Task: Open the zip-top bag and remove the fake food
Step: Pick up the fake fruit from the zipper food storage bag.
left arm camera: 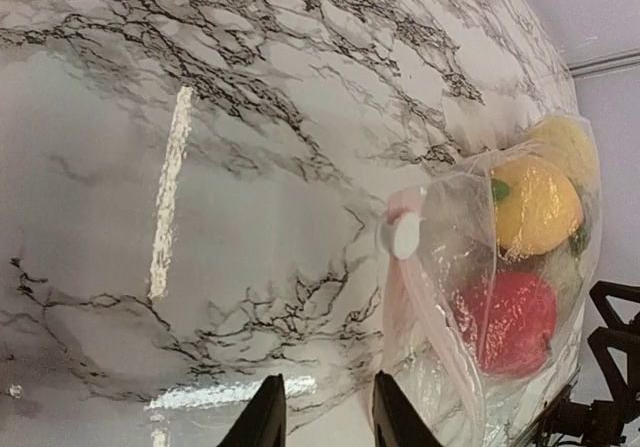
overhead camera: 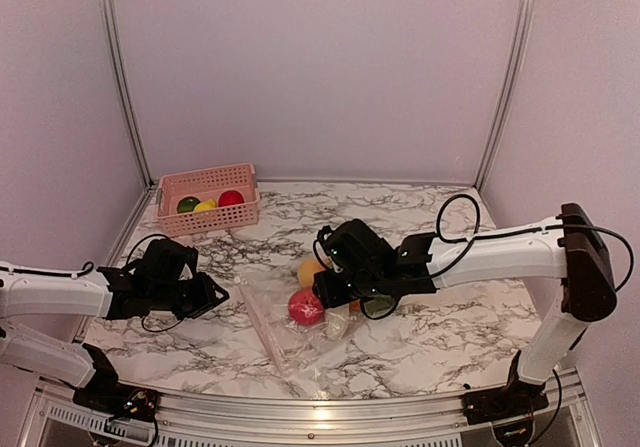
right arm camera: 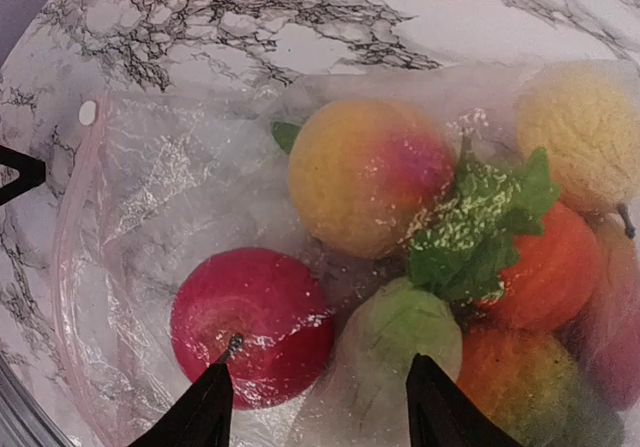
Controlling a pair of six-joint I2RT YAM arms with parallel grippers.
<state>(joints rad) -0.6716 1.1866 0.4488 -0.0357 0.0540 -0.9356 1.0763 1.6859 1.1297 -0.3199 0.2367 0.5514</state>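
**A:** Where is the zip-top bag [right arm camera: 150, 187]?
**B:** Flat on the bench [overhead camera: 450, 337], mid near edge, fake food [right arm camera: 250, 322] inside, zip strip [left arm camera: 430, 317] facing the left edge.
**A:** And the arms?
**B:** The left end effector [left arm camera: 330, 412] is beside the strip, narrowly parted, empty. The right end effector [right arm camera: 320, 407] is over the fruit, about half open, gripping nothing.
**A:** Farther back?
**B:** A pink basket [overhead camera: 208, 180] sits at the far-left corner.
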